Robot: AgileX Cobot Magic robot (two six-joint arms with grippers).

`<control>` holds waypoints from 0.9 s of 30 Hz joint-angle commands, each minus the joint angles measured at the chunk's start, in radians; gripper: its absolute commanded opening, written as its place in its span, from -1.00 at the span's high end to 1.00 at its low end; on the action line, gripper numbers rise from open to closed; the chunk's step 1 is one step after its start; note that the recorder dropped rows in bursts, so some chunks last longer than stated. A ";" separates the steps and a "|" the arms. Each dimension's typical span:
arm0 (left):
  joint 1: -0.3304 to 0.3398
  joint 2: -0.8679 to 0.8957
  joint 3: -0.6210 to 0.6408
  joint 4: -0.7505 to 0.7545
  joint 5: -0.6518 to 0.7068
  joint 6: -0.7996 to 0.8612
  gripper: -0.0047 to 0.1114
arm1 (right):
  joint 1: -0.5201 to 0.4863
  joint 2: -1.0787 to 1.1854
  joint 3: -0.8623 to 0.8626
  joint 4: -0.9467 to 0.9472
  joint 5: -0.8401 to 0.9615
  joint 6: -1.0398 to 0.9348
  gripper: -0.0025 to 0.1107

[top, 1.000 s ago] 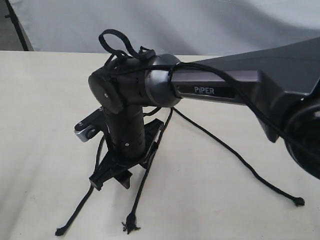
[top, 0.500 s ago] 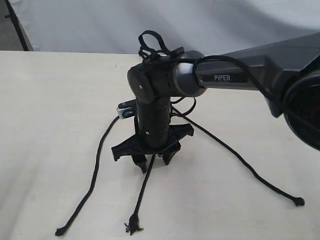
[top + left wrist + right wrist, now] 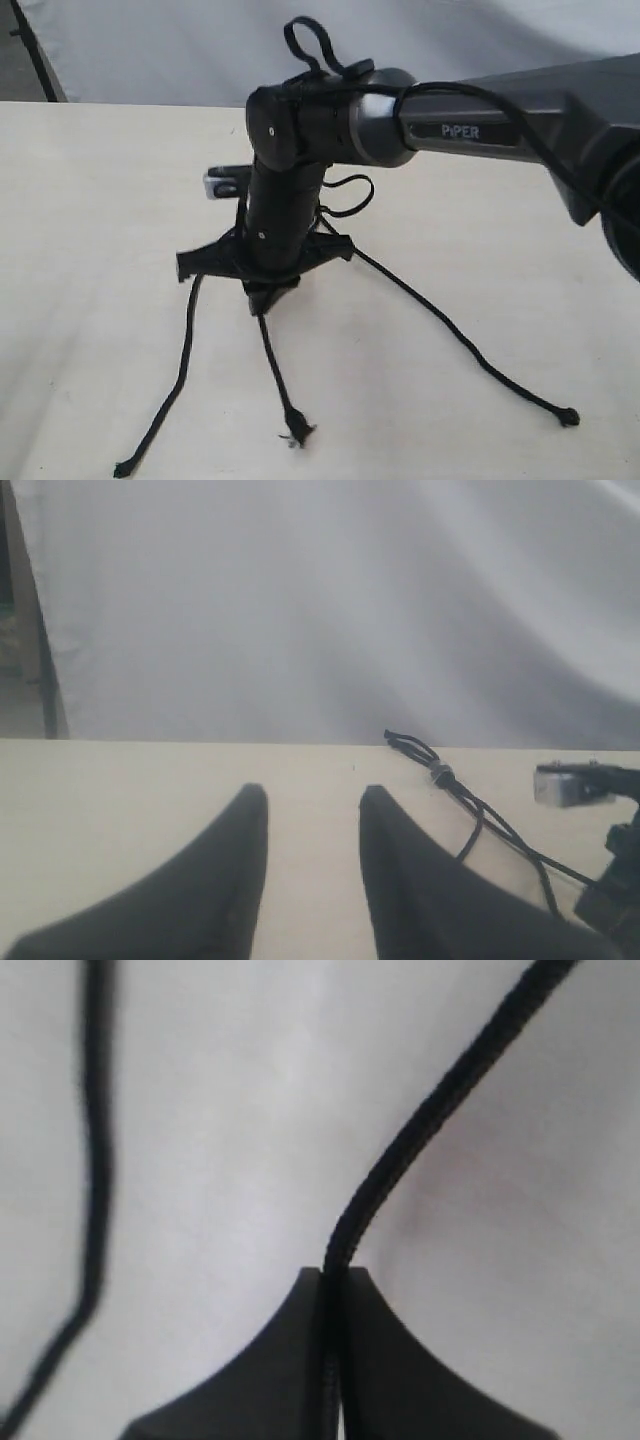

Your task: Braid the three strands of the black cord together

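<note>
Right arm (image 3: 470, 130) comes in from the right, reaching across the middle of the table (image 3: 80, 200), its wrist bent straight down. The right gripper (image 3: 266, 298) sits low over the tabletop and it is clenched. The right wrist camera shows it plainly: jaws pressed together with the middle strand (image 3: 275, 365) pinched in the seam between them, the woven cord running out and curving away. So that is a grasp on the middle strand. A second strand (image 3: 95, 1160) crosses the same close-up off to one side, too blurred to say which one it is.

Out on the table, the black cord (image 3: 465, 795) fans toward the near edge. The left strand (image 3: 183, 360) trails down to a knotted tip at the near left. The middle strand drops from under the gripper to a frayed tip, near and roughly centre. The right strand (image 3: 455, 333) stretches out long to a knot at the near right, well apart from the other two.

Over to the left gripper (image 3: 312, 795): its fingers (image 3: 220, 880) stand apart, released, nothing between them, only bare tabletop below. Beyond it, close to the table's far edge, lies the grey band (image 3: 440, 773) that joins the strands, with short loops (image 3: 405, 742) poking out past it. A pale cloth backdrop (image 3: 150, 50) hangs behind the table.
</note>
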State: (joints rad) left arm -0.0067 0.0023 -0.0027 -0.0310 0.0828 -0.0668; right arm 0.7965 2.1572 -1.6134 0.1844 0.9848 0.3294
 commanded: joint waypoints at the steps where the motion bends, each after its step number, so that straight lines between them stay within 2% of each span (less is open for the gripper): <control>1: -0.006 -0.002 0.003 0.003 -0.010 -0.001 0.38 | 0.011 -0.013 -0.027 0.096 -0.201 -0.019 0.96; 9: -0.006 -0.002 0.003 0.003 -0.010 -0.001 0.38 | 0.024 0.070 -0.027 0.444 -0.381 -0.019 0.96; 15: -0.006 -0.002 0.003 0.003 -0.010 -0.001 0.38 | 0.024 0.104 -0.027 0.580 -0.419 -0.004 0.96; 27: -0.006 -0.002 0.003 0.003 -0.010 -0.001 0.38 | 0.063 0.139 -0.027 0.551 -0.460 -0.105 0.95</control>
State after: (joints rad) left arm -0.0067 0.0023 -0.0027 -0.0310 0.0828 -0.0668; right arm 0.8464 2.2839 -1.6392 0.7632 0.5259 0.2517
